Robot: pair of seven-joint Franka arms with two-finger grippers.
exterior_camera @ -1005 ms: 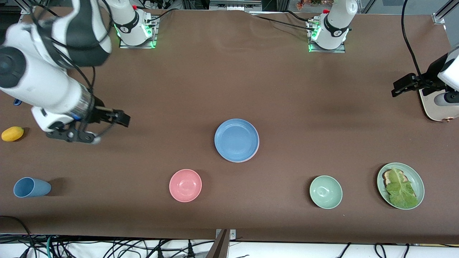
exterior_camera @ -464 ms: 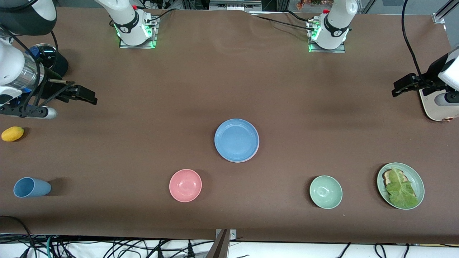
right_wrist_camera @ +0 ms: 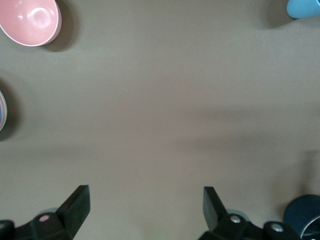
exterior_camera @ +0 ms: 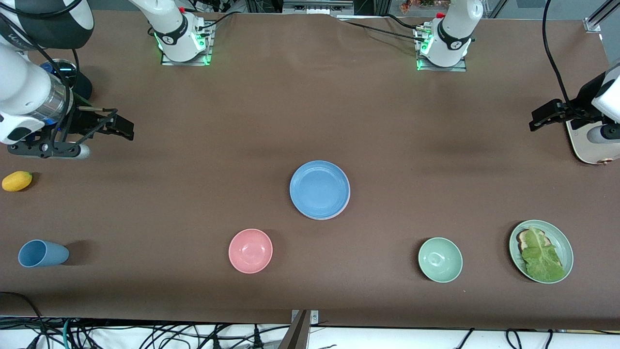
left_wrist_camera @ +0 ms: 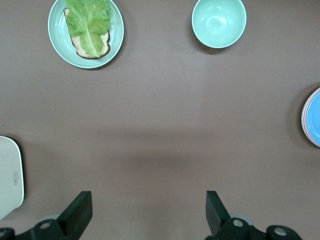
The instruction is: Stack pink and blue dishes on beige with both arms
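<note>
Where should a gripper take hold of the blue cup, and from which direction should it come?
The blue cup lies on its side, mouth toward the right arm's end of the table. Probably best to come straight down and close across the round wall at mid-length, fingers either side. The open right gripper is closer; the left gripper waits open.

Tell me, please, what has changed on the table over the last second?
The right claw, open and empty, drew back a little toward its own end of the table. The left claw waits, open. The flat round blue plate atop the stack stayed put.
</note>
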